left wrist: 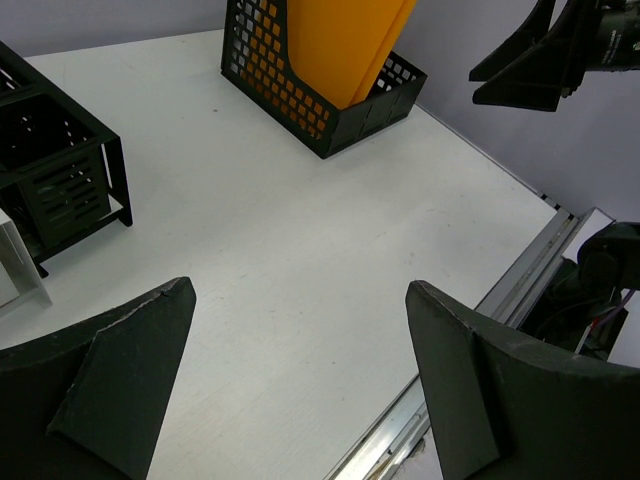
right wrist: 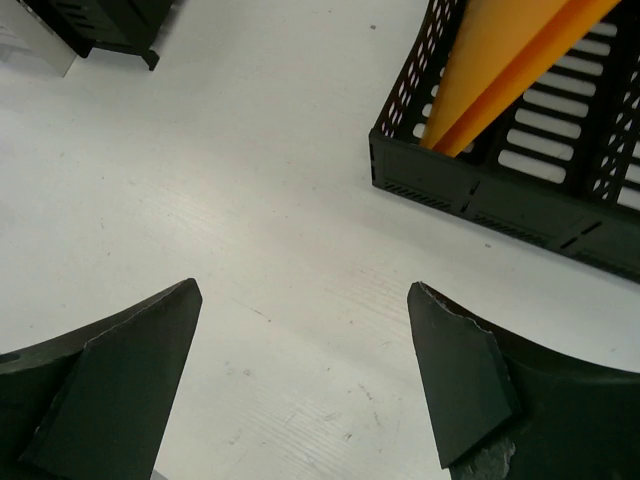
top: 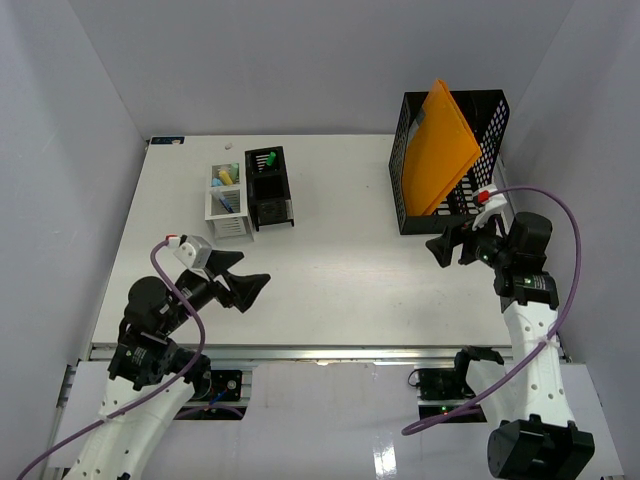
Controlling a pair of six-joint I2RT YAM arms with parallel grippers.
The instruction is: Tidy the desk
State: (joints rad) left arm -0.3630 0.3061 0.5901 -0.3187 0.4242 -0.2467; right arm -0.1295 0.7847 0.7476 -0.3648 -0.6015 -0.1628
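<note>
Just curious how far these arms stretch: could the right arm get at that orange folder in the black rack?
Probably yes. The right gripper hangs open just in front of the black rack, nothing between them, and the orange folder sticks up above its rim.

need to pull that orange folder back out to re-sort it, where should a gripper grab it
Grip the folder by its top corner, which sticks up above the rack. Come from above, jaws pinching its two flat faces. It leans in the rack and mesh walls enclose its lower part, so only the top is free. The open right gripper is nearest.
</note>
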